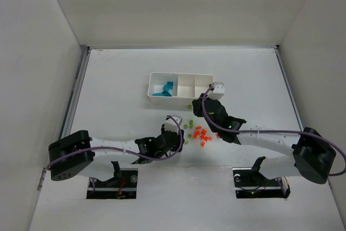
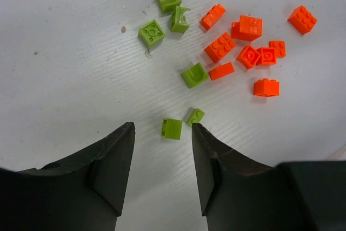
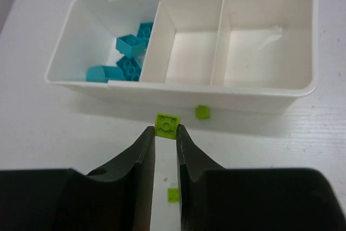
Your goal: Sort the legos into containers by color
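Fingers [image 2: 108, 171] of the left gripper [image 2: 161, 128] stood wide apart and held nothing, their tips low over the white table [image 2: 65, 79]. A green brick [image 2: 172, 129] lay on the table in the gap between the tips, touching neither finger. A smaller green piece [image 2: 195, 116] lay just beside it, close to the tip of the finger on the right of the wrist view. Beyond these, four more green bricks [image 2: 194, 74] were scattered, two of them touching. To their right sat a loose cluster of orange bricks [image 2: 247, 27], some touching and others a little apart.

Farther out, the right gripper [image 3: 165, 133] was closed to a narrow slit, pinching a lime brick [image 3: 166, 125] between its tips with the studded face toward the wrist camera. That brick was clear of the table. Through the slit between the fingers, a green bit [image 3: 173, 194] showed on the table below. From above, this gripper sat by the tray's near right corner.

Just past the tips, a stray green brick [image 3: 202, 112] lay on the table right beside the near wall of the tray [image 3: 243, 101]. The tray lay crosswise, its three compartments side by side behind thin dividers. Several teal bricks [image 3: 127, 60] were heaped together in the left compartment, against the left divider.
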`<state>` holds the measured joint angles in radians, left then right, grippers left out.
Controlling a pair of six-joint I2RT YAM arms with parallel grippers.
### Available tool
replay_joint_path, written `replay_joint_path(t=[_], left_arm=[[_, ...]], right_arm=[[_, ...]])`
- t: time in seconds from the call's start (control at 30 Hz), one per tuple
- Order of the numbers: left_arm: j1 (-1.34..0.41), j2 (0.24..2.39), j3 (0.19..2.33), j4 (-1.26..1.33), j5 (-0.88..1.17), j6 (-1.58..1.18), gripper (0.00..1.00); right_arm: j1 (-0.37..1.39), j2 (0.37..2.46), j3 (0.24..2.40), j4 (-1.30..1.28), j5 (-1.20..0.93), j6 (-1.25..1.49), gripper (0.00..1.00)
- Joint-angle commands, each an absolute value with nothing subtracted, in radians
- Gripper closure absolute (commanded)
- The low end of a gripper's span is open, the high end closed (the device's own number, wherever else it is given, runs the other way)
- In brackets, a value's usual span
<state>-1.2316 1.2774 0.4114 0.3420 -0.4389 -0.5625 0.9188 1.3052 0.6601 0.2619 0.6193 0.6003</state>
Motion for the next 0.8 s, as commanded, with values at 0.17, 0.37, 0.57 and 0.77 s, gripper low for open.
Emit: replay_joint_path(t=[0.17,0.37,0.57,0.77], left_arm=[[-1.240,1.296,0.390,0.430,-0.440,-0.558,0.57],[-1.239,1.327,0.384,0.448,-0.443,-0.555,0.57],[-1.240,1.348,0.368,0.468,-0.443,-0.560,0.57],[-1.239,1.362,0.365,0.477,-0.440,-0.563,0.58]], right_arm=[[0.815,1.405,0.834,0.271,0.465,0.502,0.79],[0.757,1.583,0.975,0.279,0.422,0.474,0.77],[0.742,1.678,1.046,0.284,0.422,0.474,0.58],[0.743,1.617,1.014,0.295,0.446,0.466,0.43]])
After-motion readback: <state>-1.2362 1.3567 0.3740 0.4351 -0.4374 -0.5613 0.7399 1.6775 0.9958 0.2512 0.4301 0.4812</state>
